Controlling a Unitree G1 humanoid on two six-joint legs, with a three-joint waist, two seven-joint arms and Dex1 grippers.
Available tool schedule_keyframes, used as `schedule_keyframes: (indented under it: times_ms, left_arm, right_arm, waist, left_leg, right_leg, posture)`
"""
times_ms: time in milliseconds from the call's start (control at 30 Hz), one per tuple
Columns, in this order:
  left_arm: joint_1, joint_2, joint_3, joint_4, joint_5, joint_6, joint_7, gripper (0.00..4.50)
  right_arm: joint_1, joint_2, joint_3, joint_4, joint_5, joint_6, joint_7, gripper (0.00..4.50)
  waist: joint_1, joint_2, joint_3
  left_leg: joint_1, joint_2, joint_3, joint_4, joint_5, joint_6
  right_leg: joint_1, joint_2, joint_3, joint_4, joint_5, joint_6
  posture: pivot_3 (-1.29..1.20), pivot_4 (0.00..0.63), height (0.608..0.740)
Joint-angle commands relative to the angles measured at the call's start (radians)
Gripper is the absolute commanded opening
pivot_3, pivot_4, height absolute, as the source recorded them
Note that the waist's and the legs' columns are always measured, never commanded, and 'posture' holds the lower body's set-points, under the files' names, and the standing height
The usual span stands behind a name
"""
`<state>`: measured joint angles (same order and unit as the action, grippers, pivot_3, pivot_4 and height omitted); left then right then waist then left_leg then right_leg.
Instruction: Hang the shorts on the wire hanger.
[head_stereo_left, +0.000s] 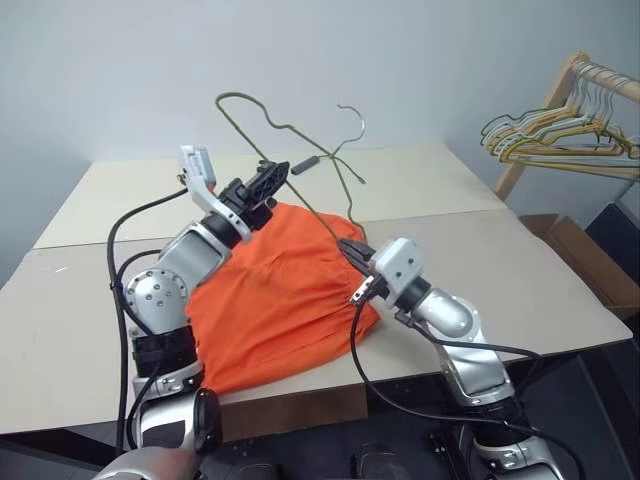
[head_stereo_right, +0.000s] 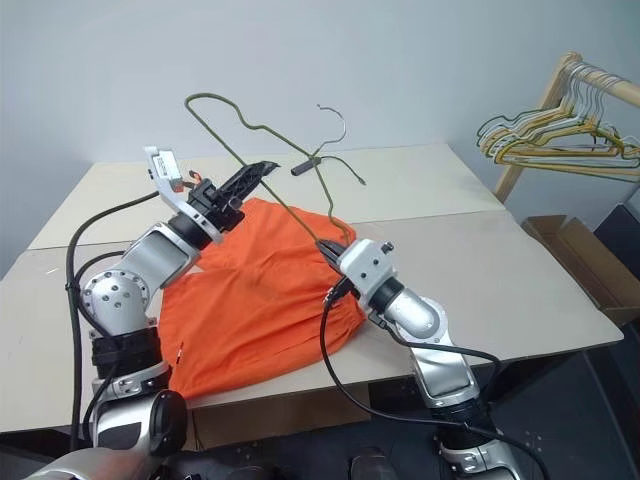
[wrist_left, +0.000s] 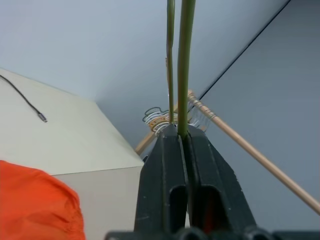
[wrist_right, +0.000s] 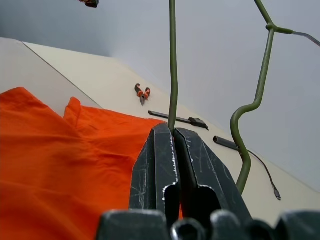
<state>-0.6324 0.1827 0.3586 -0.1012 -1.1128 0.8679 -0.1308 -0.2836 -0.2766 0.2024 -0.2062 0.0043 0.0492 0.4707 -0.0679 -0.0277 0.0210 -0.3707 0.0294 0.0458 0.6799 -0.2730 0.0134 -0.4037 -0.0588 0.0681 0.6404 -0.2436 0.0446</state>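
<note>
The bright orange shorts (head_stereo_left: 280, 290) lie spread on the table (head_stereo_left: 500, 270) between my two arms. The olive-green wire hanger (wrist_right: 172, 60) is held tilted in the air above them, its silvery hook (head_stereo_left: 358, 122) pointing up and away. My left gripper (head_stereo_left: 266, 180) is shut on the hanger's wire (wrist_left: 185, 60) above the far edge of the shorts. My right gripper (head_stereo_left: 352, 248) is shut on another stretch of the same wire, low over the right side of the shorts (wrist_right: 60, 165).
A wooden rack with bunched hangers (head_stereo_left: 560, 135) stands at the far right, a cardboard box (head_stereo_left: 580, 260) below it. On the far table lie a black cable with a plug (head_stereo_left: 305, 165), small orange-handled pliers (wrist_right: 142, 93) and a flat black tool (wrist_right: 175, 119).
</note>
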Motion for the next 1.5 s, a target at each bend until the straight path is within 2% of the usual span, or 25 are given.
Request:
schedule_keyframes:
  times_ms: [33,233,367,467,567,667,800,900,1133,1500]
  left_arm:
    - [-0.011,0.025,-0.043,-0.034,0.073,-0.064,-0.039,0.0]
    - [-0.007,0.047,-0.041,-0.027,0.111,-0.131,-0.113,0.0]
    - [-0.006,0.11,-0.029,-0.017,0.138,-0.159,-0.185,0.0]
    - [0.0,0.166,-0.002,-0.011,0.108,-0.16,-0.28,0.0]
    - [0.022,0.235,0.045,-0.028,0.014,-0.136,-0.456,0.0]
    - [0.059,0.309,0.097,-0.037,-0.068,-0.146,-0.694,0.0]
    - [0.072,0.368,0.115,-0.002,-0.119,-0.139,-0.888,0.0]
    - [0.066,0.379,0.111,0.018,-0.139,-0.135,-0.963,0.0]
    - [0.057,0.343,0.067,0.027,-0.102,-0.168,-0.979,0.0]
    - [0.089,0.304,0.046,0.001,-0.1,-0.191,-0.973,0.0]
  right_arm:
    - [-0.014,0.002,-0.009,-0.023,-0.009,-0.044,-0.01,0.27]
    - [-0.015,-0.017,-0.028,-0.028,0.056,-0.064,0.06,2.18]
    - [0.003,-0.064,-0.084,-0.097,0.271,-0.016,0.218,3.5]
    - [-0.012,-0.136,-0.132,-0.129,0.454,0.162,0.312,4.48]
    - [-0.082,-0.247,-0.187,-0.108,0.678,0.435,0.406,4.48]
    - [-0.187,-0.354,-0.21,-0.04,0.841,0.661,0.518,4.48]
    - [-0.293,-0.428,-0.17,0.034,0.927,0.842,0.652,4.48]
    - [-0.355,-0.399,-0.162,0.08,0.951,0.908,0.667,4.48]
    - [-0.431,-0.315,-0.075,0.083,0.894,0.955,0.633,4.48]
    - [-0.473,-0.21,-0.089,0.077,0.913,1.019,0.596,4.48]
  waist:
    - [0.0,0.0,0.0]
    - [0.0,0.0,0.0]
    - [0.0,0.0,0.0]
    - [0.001,0.0,0.0]
    - [-0.002,0.0,0.001]
    - [-0.004,0.0,0.001]
    - [0.0,-0.001,0.001]
    - [0.006,-0.001,0.001]
    - [0.004,-0.001,0.001]
    - [0.0,-0.001,0.001]
  left_leg:
    - [0.0,0.0,0.0,0.0,0.0,0.0]
    - [0.0,0.0,0.001,0.0,0.0,0.0]
    - [0.0,0.0,0.001,0.0,0.0,0.0]
    - [0.0,0.0,0.0,0.0,0.0,0.0]
    - [0.001,0.0,0.001,0.0,0.0,0.0]
    - [0.001,0.002,0.003,0.0,0.0,0.0]
    - [0.002,0.003,0.008,-0.001,0.0,0.0]
    - [0.001,0.004,0.008,-0.001,0.0,0.0]
    - [-0.001,0.003,0.008,0.0,0.0,0.0]
    - [-0.002,0.003,0.007,0.0,0.0,0.0]
  right_leg:
    - [0.0,0.0,0.0,0.0,0.0,0.0]
    - [0.0,0.0,0.0,0.0,0.0,0.0]
    - [0.0,0.0,0.0,0.0,0.0,0.0]
    - [0.001,0.0,0.0,-0.002,0.0,0.0]
    - [0.001,0.0,0.0,-0.002,0.0,0.0]
    - [0.001,0.001,0.0,-0.002,0.0,-0.001]
    - [0.001,0.002,-0.003,-0.001,-0.001,-0.004]
    - [0.001,0.003,-0.004,-0.001,-0.002,-0.004]
    - [0.0,0.002,-0.003,-0.001,-0.001,-0.004]
    - [-0.001,0.002,-0.003,-0.001,-0.001,-0.003]
  posture:
    - [-0.03,0.0,0.74]
    - [-0.03,0.0,0.74]
    - [-0.02,0.0,0.74]
    - [-0.01,0.0,0.74]
    - [-0.02,0.0,0.74]
    - [-0.02,0.0,0.74]
    - [-0.02,0.0,0.74]
    - [-0.02,0.0,0.74]
    - [-0.03,0.0,0.74]
    - [-0.03,0.0,0.74]
